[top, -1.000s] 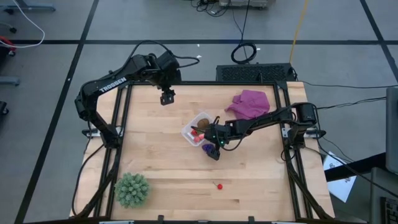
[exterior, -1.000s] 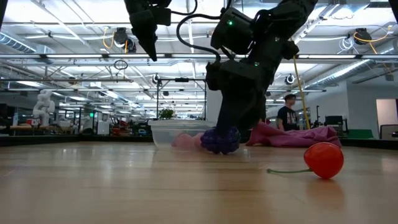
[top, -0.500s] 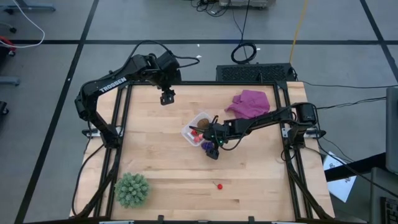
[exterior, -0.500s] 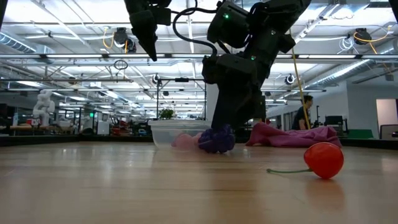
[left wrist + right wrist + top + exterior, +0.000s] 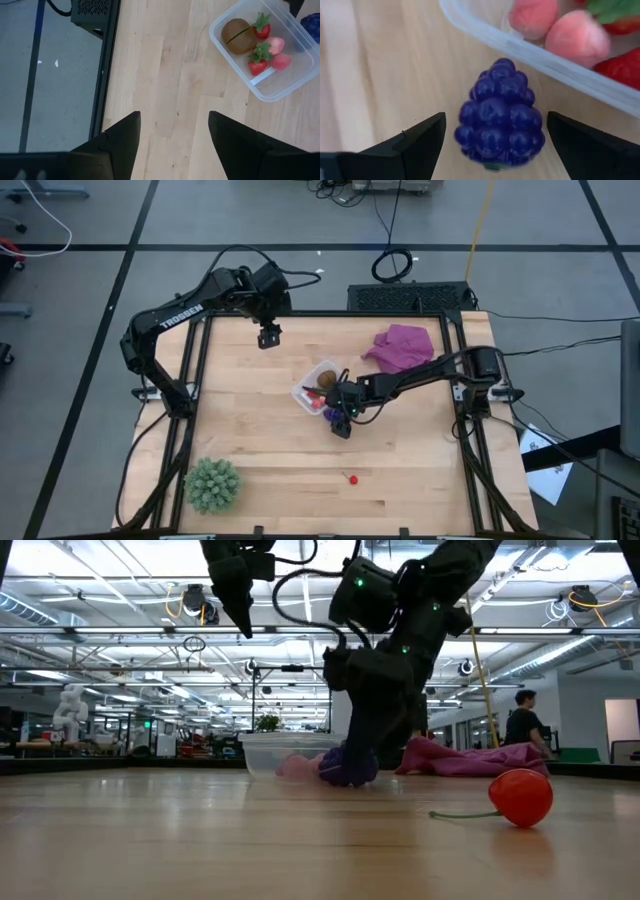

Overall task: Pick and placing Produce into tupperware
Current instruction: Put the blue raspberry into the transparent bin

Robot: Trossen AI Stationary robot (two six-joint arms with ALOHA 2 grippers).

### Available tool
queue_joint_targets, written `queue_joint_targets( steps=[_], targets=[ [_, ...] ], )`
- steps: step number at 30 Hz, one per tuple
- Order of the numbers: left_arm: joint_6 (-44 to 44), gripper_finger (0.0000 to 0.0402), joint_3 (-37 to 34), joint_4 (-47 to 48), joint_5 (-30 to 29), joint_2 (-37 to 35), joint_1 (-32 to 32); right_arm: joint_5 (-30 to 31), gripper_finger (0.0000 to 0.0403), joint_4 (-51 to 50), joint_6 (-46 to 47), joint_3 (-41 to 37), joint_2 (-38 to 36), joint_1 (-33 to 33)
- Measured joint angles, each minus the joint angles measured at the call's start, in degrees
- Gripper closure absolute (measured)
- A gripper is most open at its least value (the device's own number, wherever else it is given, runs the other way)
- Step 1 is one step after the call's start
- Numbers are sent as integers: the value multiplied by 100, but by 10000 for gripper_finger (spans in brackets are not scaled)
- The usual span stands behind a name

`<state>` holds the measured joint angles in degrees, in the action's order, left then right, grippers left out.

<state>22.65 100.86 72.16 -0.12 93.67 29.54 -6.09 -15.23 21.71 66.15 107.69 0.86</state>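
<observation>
Tabletop: grape bunch [image 5: 500, 114] lies between right pincer's [image 5: 495, 145] spread fingers, beside tupperware [image 5: 485, 31].

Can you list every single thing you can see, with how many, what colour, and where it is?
Grape bunch: one, purple-blue, on the table just outside the tub.
Tub: one, clear, mid-table.
Kiwi: one, brown, in the tub.
Strawberries: two red, in the tub.
Pink fruits: two, in the tub.
Cherry: one, red, alone on the table's near side.
Spiky plant: one, green, near-left corner.
Cloth: one, magenta, far-right.
Person: one, in the room behind.
Left gripper: open, raised at the far edge.
Right gripper: open, around the grape bunch.
</observation>
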Motion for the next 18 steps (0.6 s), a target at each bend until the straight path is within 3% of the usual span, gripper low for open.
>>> queue_joint_targets(
  steps=[13, 18],
  targets=[
    [-7, 163, 0, 2, 0, 0, -4, -159, 66, -70, -299, 365, 188, 2],
    [-2, 163, 0, 4, 0, 0, -4, -160, 88, -92, -295, 365, 196, 2]
  ],
)
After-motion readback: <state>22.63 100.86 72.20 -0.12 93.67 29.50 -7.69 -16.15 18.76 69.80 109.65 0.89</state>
